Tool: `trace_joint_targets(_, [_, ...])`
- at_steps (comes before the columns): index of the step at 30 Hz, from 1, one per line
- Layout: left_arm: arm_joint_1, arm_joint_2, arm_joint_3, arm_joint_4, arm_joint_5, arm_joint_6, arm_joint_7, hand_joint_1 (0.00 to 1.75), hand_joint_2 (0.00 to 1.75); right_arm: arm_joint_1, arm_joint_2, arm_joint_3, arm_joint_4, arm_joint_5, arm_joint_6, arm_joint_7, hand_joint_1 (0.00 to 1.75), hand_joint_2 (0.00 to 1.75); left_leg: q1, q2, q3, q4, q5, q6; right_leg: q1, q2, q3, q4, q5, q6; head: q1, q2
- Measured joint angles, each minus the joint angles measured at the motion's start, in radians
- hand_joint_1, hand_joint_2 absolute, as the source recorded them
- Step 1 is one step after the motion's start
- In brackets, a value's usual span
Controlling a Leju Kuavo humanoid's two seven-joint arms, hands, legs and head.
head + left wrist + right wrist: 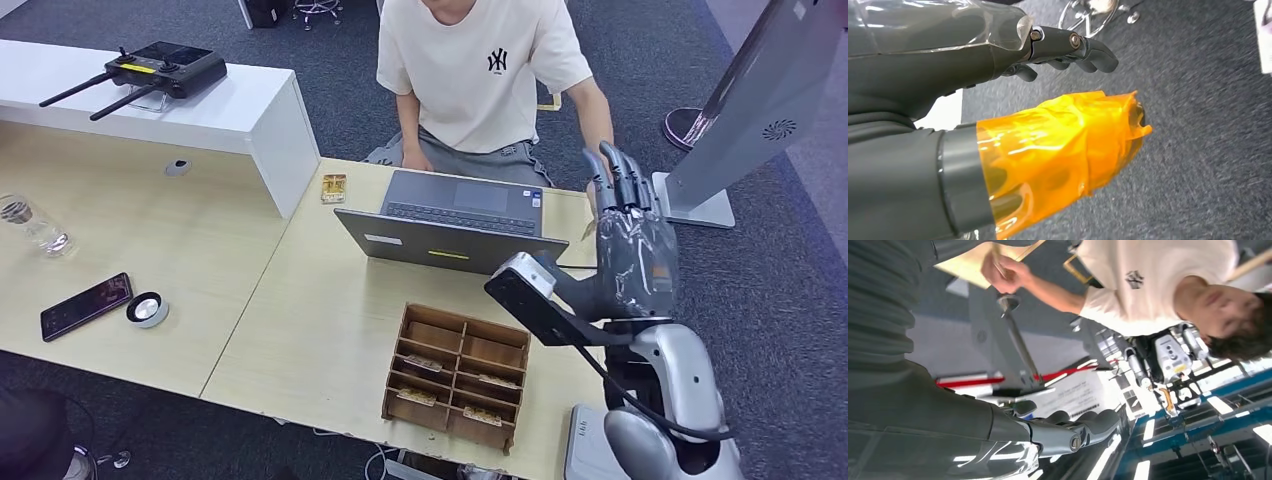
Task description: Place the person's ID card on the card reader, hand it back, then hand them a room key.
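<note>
My right hand is raised over the desk's right end, fingers straight up and apart, palm empty. Its dark fingers hold nothing in the right wrist view. The person's hand is just behind my fingertips; in the right wrist view that hand pinches something thin that I cannot identify. A wooden compartment box with gold-patterned key cards sits at the desk's near edge. A round black-and-silver puck, perhaps the reader, lies far left. My left hand hangs over carpet, empty, thumb wrapped in orange tape.
An open grey laptop stands between the person and the box, with a small gold-patterned card by its left. A phone, a glass bottle and a white counter with a controller are left. A white stand is right.
</note>
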Motion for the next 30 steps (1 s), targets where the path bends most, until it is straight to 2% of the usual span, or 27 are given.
trace_joint_targets(8, [0.050, 0.000, -0.025, -0.046, 0.070, 0.000, 0.034, 0.00, 0.00, 0.172, 0.011, -0.040, -0.193, -0.165, -0.105, -0.107, 0.02, 1.75, 0.000, 0.000, 0.000, 0.000, -0.001, -0.001, 0.000, 0.000, -0.001, 0.000, 0.000, 0.000, 0.000, 0.000])
trace_joint_targets(9, [0.054, 0.000, -0.027, -0.051, 0.078, 0.000, 0.037, 0.00, 0.00, 0.195, 0.010, -0.040, -0.212, -0.184, -0.116, -0.126, 0.32, 1.75, 0.000, 0.000, 0.000, 0.000, -0.001, -0.001, 0.000, 0.000, -0.001, 0.000, 0.000, 0.000, 0.000, 0.000])
trace_joint_targets(12, [0.064, 0.000, -0.030, -0.060, 0.101, 0.002, 0.044, 0.00, 0.00, 0.269, -0.009, -0.039, -0.260, -0.235, -0.156, -0.185, 1.52, 1.75, 0.000, 0.000, 0.000, 0.000, -0.001, -0.001, 0.000, 0.000, -0.001, 0.000, 0.000, 0.000, 0.000, 0.000])
trace_joint_targets(13, [0.068, 0.000, -0.031, -0.063, 0.109, 0.003, 0.045, 0.00, 0.00, 0.294, -0.018, -0.039, -0.273, -0.247, -0.169, -0.200, 1.66, 1.75, 0.000, 0.000, 0.000, 0.000, -0.001, -0.001, 0.000, 0.000, 0.000, 0.000, 0.000, 0.000, 0.000, 0.000])
trace_joint_targets(14, [0.071, 0.000, -0.032, -0.066, 0.116, 0.004, 0.047, 0.00, 0.00, 0.317, -0.027, -0.039, -0.284, -0.257, -0.181, -0.213, 1.71, 1.75, 0.000, 0.000, 0.000, 0.000, -0.001, -0.001, 0.000, 0.000, 0.000, 0.000, 0.000, 0.000, 0.000, 0.000])
trace_joint_targets(20, [0.089, 0.000, -0.042, -0.082, 0.154, 0.010, 0.059, 0.00, 0.00, 0.447, -0.090, -0.037, -0.342, -0.275, -0.215, -0.260, 1.75, 1.75, 0.000, 0.000, -0.001, 0.000, -0.001, 0.000, 0.000, 0.000, -0.001, -0.001, 0.000, 0.000, 0.000, 0.000])
trace_joint_targets(25, [0.092, 0.000, -0.046, -0.083, 0.174, 0.017, 0.063, 0.00, 0.00, 0.517, -0.142, -0.024, -0.371, -0.259, -0.217, -0.275, 1.74, 1.75, 0.000, 0.000, -0.001, 0.000, -0.001, 0.000, 0.000, 0.000, -0.001, -0.001, -0.001, 0.000, 0.000, 0.000])
trace_joint_targets(27, [0.092, 0.000, -0.046, -0.083, 0.175, 0.019, 0.063, 0.00, 0.00, 0.531, -0.156, -0.017, -0.377, -0.256, -0.217, -0.277, 1.61, 1.75, 0.000, 0.000, -0.001, 0.000, -0.001, 0.000, 0.000, 0.000, 0.000, -0.001, -0.001, 0.000, 0.000, 0.000])
trace_joint_targets(30, [0.092, 0.000, -0.046, -0.083, 0.182, 0.024, 0.062, 0.00, 0.00, 0.542, -0.178, -0.004, -0.382, -0.249, -0.211, -0.274, 1.15, 1.75, 0.000, 0.001, -0.001, 0.000, -0.001, 0.000, 0.000, 0.000, 0.000, -0.001, 0.000, 0.000, 0.000, 0.000])
